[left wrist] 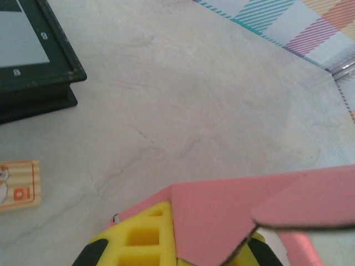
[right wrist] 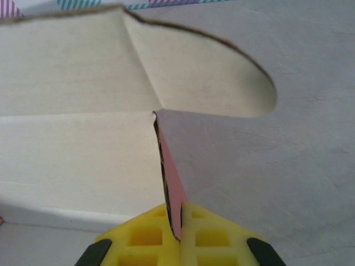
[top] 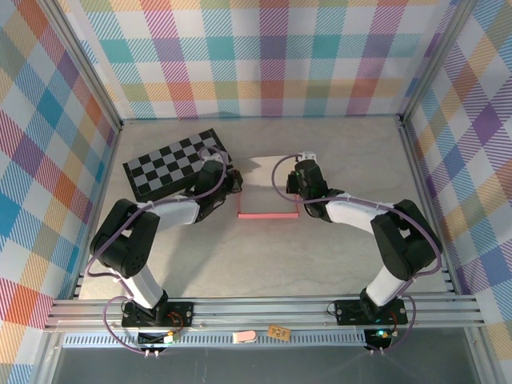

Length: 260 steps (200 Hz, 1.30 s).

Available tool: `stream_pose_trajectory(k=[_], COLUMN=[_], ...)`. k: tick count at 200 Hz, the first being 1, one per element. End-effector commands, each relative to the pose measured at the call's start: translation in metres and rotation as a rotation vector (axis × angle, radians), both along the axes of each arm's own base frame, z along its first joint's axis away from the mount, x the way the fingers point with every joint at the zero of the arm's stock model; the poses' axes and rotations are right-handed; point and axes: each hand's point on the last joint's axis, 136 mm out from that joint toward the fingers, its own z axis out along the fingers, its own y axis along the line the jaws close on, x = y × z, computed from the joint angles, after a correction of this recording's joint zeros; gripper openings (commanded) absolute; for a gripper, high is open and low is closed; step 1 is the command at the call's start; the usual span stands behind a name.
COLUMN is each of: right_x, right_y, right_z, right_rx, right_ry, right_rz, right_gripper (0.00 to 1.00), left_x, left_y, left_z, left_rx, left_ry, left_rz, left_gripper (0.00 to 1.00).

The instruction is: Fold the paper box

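We see a pink die-cut thin cardboard box (top: 268, 214), part-folded, at the middle of the pale table (top: 240, 272), between the two arms. The left claw (left wrist: 176, 235), yellow-fingered, is clamped on a pink flap. The right claw (right wrist: 180, 221) pinches an upright pink wall, beside the box's pale grey-white inner face. A black-and-white checkered board (top: 176, 164) lies to the box's left.

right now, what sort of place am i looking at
Most likely a robot lab test cell: a tabletop boxed in by plaid-patterned walls, a left arm and a right arm bolted to an aluminium rail, and practice props, a pink paper box and a checkered board.
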Motion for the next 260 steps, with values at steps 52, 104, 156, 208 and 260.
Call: stream_pose_trajectory(k=[52,104,156,208,260], right_x=[-0.024,-0.035,-0.065,-0.085,-0.105], right_y=[0.041,0.026,0.012,0.0,0.004], right_z=[0.013,0.025,0.033,0.057,0.08], right_rx=[0.065,0.047,0.155,0.234,0.308], right_ry=[-0.068,0.001,0.12,0.152,0.194], right_rz=[0.234,0.182,0.119,0.075,0.118], right_gripper=[0.04,0.25,0.57,0.66,0.68], left_x=[-0.049,-0.063,-0.065,-0.063,-0.062], left_y=[-0.029,-0.024,-0.033,-0.035,-0.037], left_z=[-0.012,-0.042,-0.051,-0.055,-0.054], left_rx=[0.057,0.156,0.229,0.263,0.271], left_ry=[-0.096,-0.071,-0.06,-0.054,-0.055], left_rz=[-0.153,-0.154,-0.177,-0.189,-0.198], left_gripper=[0.0,0.0,0.0,0.0,0.0])
